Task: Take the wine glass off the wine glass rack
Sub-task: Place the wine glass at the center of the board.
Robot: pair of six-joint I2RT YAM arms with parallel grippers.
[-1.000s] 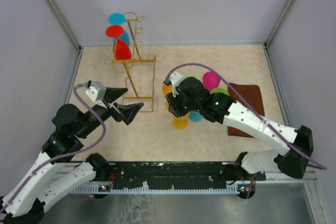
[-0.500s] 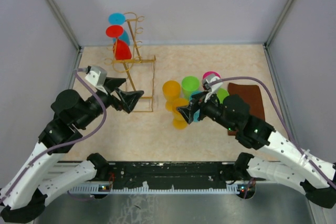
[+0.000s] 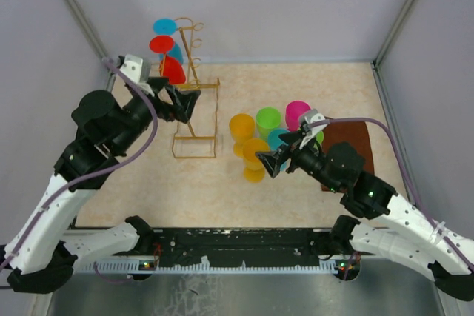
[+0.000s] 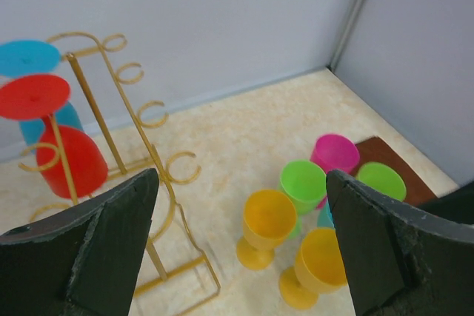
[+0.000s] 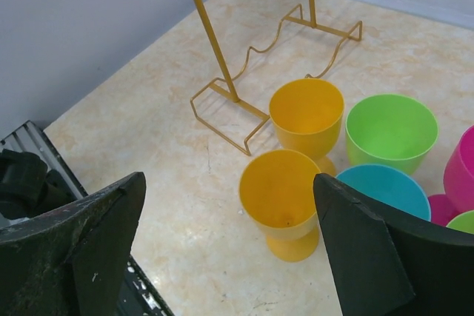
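The golden wire wine glass rack [image 3: 194, 101] stands at the back left of the table. A red wine glass [image 3: 172, 70] hangs upside down on it, and a blue wine glass [image 3: 164, 26] hangs behind and above the red one. My left gripper [image 3: 181, 100] is open and empty, raised beside the rack just right of the red glass. The left wrist view shows the rack [image 4: 89, 109] and the red glass [image 4: 70, 159] to the left of the open gripper [image 4: 241, 179]. My right gripper [image 3: 270, 159] is open and empty, close by a yellow glass [image 5: 285, 197] that stands on the table.
Several glasses stand upright in a cluster mid-table: two yellow [image 3: 241, 127], two green [image 3: 269, 120], a pink [image 3: 298, 114] and a teal [image 3: 278, 137]. A brown mat [image 3: 348, 142] lies at the right. Walls close in the left, back and right.
My right gripper opened, left the yellow glass standing on the table and rose, moving slightly to the right. My left arm rose and moved back toward the rack, its gripper open throughout.
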